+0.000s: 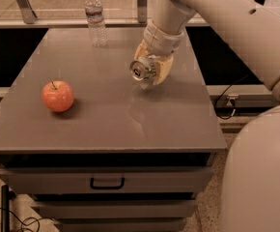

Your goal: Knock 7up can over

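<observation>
My gripper [152, 71] clasps the can [141, 69], tipped sideways over the table [106, 120]; next, I reckon, release it flat.

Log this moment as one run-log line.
gripper: at 7up can | 7up can: tipped, top facing camera | apple: left | water bottle: upright, back
</observation>
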Motion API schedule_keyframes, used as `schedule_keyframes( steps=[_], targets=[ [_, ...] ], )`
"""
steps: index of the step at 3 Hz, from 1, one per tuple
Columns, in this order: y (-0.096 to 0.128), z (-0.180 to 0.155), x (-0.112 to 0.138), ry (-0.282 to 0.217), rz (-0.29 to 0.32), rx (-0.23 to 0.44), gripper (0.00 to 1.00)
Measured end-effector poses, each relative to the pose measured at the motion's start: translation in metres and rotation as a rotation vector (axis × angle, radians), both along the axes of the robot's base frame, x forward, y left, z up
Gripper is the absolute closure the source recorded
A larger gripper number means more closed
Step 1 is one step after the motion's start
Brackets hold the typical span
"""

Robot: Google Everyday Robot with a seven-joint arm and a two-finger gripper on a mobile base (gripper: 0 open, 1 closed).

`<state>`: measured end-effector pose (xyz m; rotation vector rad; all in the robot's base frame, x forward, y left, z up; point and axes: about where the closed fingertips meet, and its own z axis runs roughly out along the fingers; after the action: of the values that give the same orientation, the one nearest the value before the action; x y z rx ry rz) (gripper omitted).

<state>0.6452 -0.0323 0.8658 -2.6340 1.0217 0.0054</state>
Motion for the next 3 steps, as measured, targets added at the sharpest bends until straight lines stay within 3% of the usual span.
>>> schedule_keyframes(
  steps=[2,3],
  targets=[
    [0.000,-0.025,-0.007,-0.001,0.045,-0.070,1.00],
    [0.002,-0.027,-0.006,0.000,0.045,-0.069,0.84]
  ],
)
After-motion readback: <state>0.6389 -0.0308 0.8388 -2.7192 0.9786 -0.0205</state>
